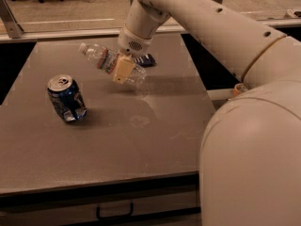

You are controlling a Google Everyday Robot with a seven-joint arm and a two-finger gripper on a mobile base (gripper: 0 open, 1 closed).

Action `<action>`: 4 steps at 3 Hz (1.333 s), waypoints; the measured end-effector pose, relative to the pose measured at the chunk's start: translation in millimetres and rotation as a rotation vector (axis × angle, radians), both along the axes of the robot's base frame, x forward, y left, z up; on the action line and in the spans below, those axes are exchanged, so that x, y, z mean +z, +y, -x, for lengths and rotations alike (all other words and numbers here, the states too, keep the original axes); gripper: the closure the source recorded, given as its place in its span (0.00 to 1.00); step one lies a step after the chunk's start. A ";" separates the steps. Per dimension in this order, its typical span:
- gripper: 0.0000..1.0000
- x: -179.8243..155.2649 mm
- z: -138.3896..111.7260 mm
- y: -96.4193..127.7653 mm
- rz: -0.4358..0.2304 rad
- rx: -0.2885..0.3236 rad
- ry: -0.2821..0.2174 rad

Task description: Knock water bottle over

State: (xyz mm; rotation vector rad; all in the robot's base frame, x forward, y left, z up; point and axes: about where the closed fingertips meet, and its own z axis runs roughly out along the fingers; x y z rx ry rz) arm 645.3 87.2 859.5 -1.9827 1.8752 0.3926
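The water bottle [100, 57] is clear ribbed plastic with a white cap and a white-and-red label band. It is tilted steeply, cap pointing up and to the left, base low to the right, over the back middle of the table. My gripper [124, 70] reaches down from the white arm and is opening around the bottle's lower half. One tan pad [123, 68] shows in front of the bottle; the other is hidden behind it. I cannot tell whether the bottle's base touches the table.
A dented blue soda can [66, 98] stands at the left of the grey table [141, 140]. A dark blue flat packet [145, 59] lies behind the gripper. My white arm and body fill the right side. A dark gap runs past the table's right edge.
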 end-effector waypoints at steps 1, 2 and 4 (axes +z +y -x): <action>0.36 -11.4 3.8 -7.2 0.063 0.001 0.039; 0.13 -35.3 13.9 -25.3 0.205 0.006 0.136; 0.00 -34.5 17.6 -37.2 0.244 -0.006 0.163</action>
